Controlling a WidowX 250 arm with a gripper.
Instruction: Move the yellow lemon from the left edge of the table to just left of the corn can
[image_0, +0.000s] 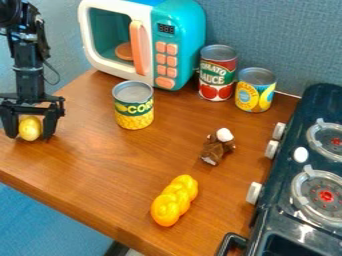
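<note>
Nearest to us is the stove (270, 215), at the right of the worktop (100, 170). Beside it, toward the front, lies the yellow bread (175, 200); the brown toy (215, 150) lies farther back.

Hand (29, 134) status: clamped on the egg-shaped toy (29, 128), one finger at each side. We locate both at the left of the worktop, near its front edge. We cannot tell whether the egg-shaped toy bears on the surface or hangs just above it.

Behind these, the green-and-yellow can (133, 112) stands upright in front of the microwave (188, 35). The red can (217, 82) and the blue-and-yellow can (254, 95) stand side by side at the microwave's right.

Step in hand, as we judge it: holding the egg-shaped toy, low over or on the worktop. If it is to be carried, the move calls for steady closing force and a straight lift before any sideways travel. If it is to be set down, we would confirm support beneath it before parting the fingers, since its rounded form may roll.
</note>
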